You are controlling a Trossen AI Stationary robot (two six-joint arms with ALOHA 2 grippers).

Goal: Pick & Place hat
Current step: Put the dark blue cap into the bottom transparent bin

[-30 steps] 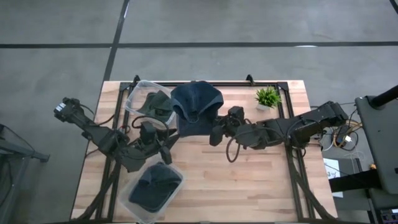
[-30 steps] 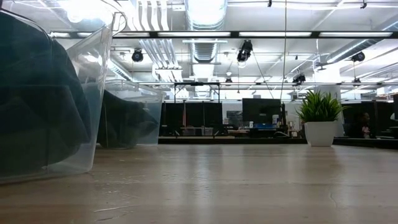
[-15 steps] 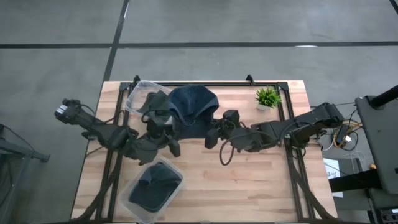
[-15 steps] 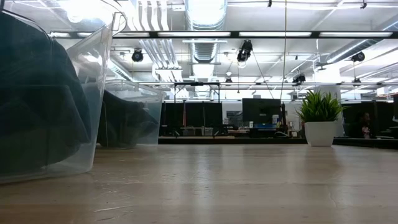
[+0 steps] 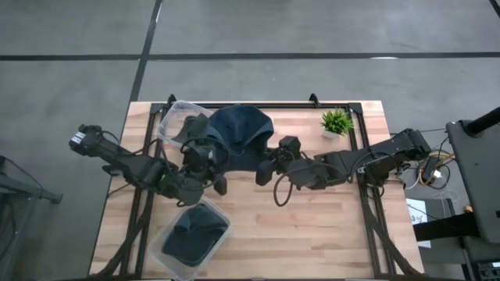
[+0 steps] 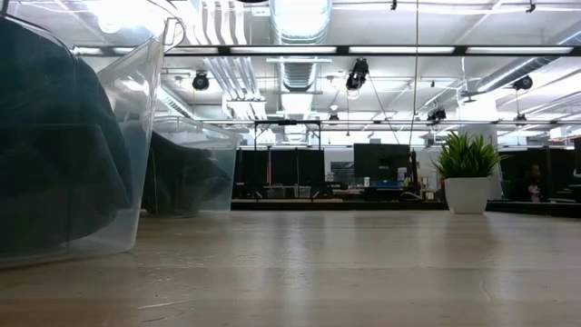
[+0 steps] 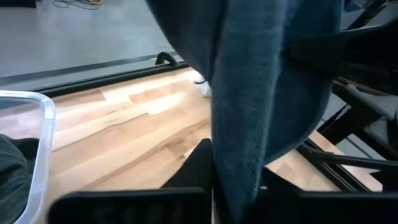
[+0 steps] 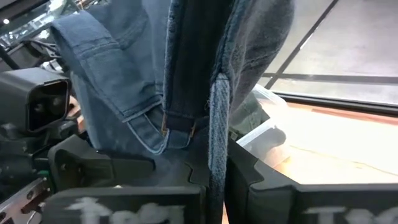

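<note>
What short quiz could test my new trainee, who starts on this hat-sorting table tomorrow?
1. True or false: both the left gripper and the right gripper are shut on the blue hat.
2. How many clear bins are on the table?
A. one B. two C. three
3. Fill in: the potted plant stands near the table's far ____ corner.

Key: 1 true; 2 B, the far bin and the near bin; 3 right.
</note>
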